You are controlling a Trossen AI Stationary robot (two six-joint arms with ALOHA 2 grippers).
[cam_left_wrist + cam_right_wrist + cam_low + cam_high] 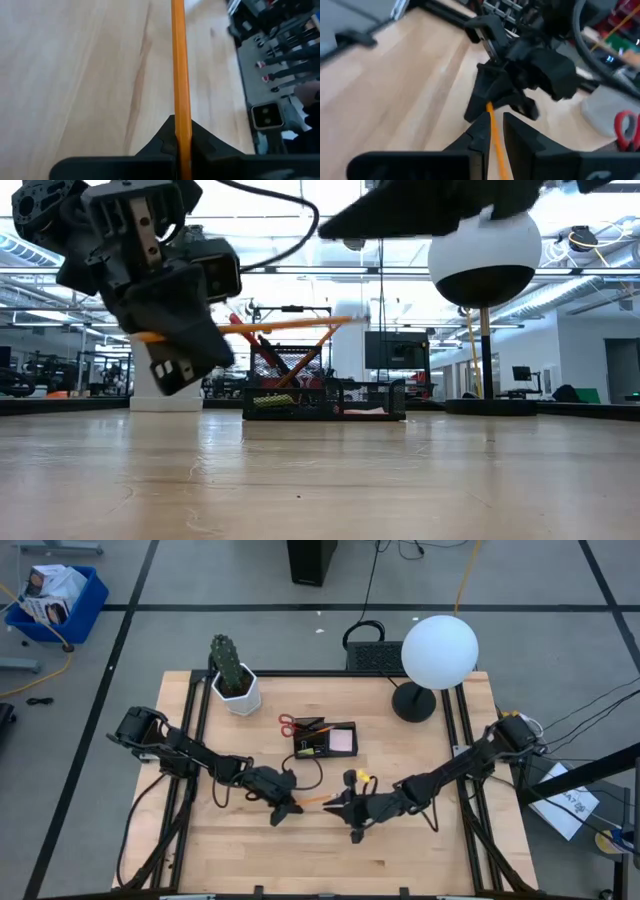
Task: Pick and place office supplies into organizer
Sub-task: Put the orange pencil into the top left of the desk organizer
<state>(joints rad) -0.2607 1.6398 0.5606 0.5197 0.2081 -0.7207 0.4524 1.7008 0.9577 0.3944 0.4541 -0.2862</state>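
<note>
Midair, pencil (180, 75) clamped in left end effector (181, 142) — right end effector's (492, 131) fingers apart.

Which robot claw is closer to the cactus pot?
The left. The left gripper holds the orange pencil at mid-table, on the side of the cactus pot. The right gripper sits farther along the pencil, away from the pot.
</note>
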